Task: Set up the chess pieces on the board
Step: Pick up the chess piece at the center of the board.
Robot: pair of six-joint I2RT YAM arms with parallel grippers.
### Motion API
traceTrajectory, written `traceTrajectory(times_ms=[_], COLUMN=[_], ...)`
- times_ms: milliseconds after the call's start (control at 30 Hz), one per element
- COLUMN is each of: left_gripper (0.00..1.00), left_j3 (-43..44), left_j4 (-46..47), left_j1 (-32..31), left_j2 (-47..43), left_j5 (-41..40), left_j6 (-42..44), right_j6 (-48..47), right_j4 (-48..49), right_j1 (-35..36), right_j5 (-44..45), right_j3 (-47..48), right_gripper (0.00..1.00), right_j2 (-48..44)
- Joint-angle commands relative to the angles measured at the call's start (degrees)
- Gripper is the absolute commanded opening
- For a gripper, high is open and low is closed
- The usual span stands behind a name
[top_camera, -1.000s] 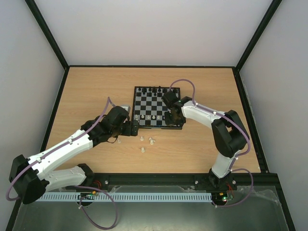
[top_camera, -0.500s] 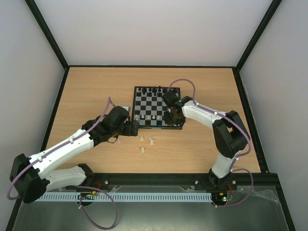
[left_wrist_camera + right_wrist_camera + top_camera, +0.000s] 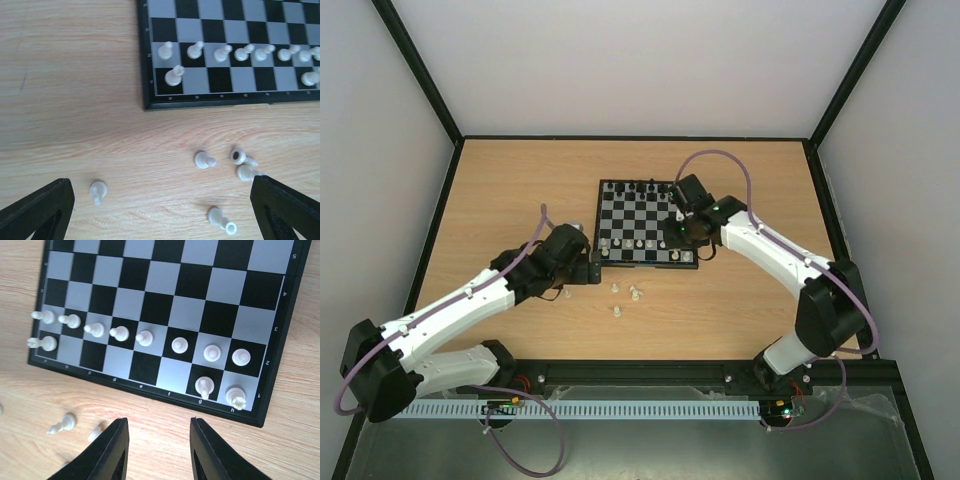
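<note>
Rim of the board (image 3: 291,320) reads 1 to 5 (letters too small)

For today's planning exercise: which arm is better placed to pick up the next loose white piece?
Left: the left gripper hangs open over the loose pieces; the right gripper is at the board's near edge, farther off.

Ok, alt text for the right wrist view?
A small black and grey checked chessboard holds eight tiny white plastic pawns in a row, three more white pieces behind. The open right gripper hangs over the wooden table beside it.
</note>
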Motion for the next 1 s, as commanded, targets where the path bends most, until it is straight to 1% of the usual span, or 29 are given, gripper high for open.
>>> traceTrajectory(times_ms=[0,133,300,367,433,533,633,667,767,800,967], left_gripper=[0.99,0.99,1.0,0.98,0.85,0.61,0.46,0.43,0.42,0.4,0.26], left_j3=[-1.0,-1.99,-5.44,-6.92,-7.78,-8.09,-7.91,-7.73,-7.45,-7.38,-6.95], left_j4=[-5.89,-8.22,-5.98,-4.63,-3.3,-2.0,-1.34,-1.27,-1.26,-1.19,-0.81], left_j1=[0.43,0.48,0.47,0.48,0.44,0.44,0.16,0.05,-0.23,-0.26,-0.26], left_j2=[1.04,3.71,5.46,5.97,6.78,9.06,11.27,11.9,13.32,13.72,15.91], left_j5=[-5.5,-7.06,-5.87,-6.03,-5.92,-5.39,-5.19,-5.33,-5.75,-5.84,-6.26], left_j6=[-7.63,-13.19,-17.34,-18.62,-19.38,-20.0,-20.61,-20.86,-21.2,-21.21,-20.89], right_j6=[-0.61,-0.85,-1.61,-1.99,-2.24,-2.36,-2.55,-2.55,-2.62,-2.52,-2.55], right_j4=[-3.41,-2.39,-0.35,0.29,0.69,1.13,1.08,1.18,1.28,1.39,1.49], right_j1=[-0.09,-0.09,-0.09,-0.14,-0.06,0.24,0.8,0.91,1.26,1.34,1.55], right_j5=[-2.36,-3.78,-6.22,-7.05,-8.08,-9.16,-9.49,-9.7,-9.99,-10.11,-10.22], right_j3=[-1.11,-4.48,-7.75,-8.68,-9.25,-9.71,-9.68,-9.68,-9.93,-10.13,-10.45], right_gripper=[0.34,0.35,0.35,0.35,0.34,0.34,0.34,0.34,0.34,0.34,0.34], right_j2=[-3.88,-6.48,-7.51,-7.76,-8.16,-9.03,-9.65,-9.79,-10.46,-10.59,-11.12])
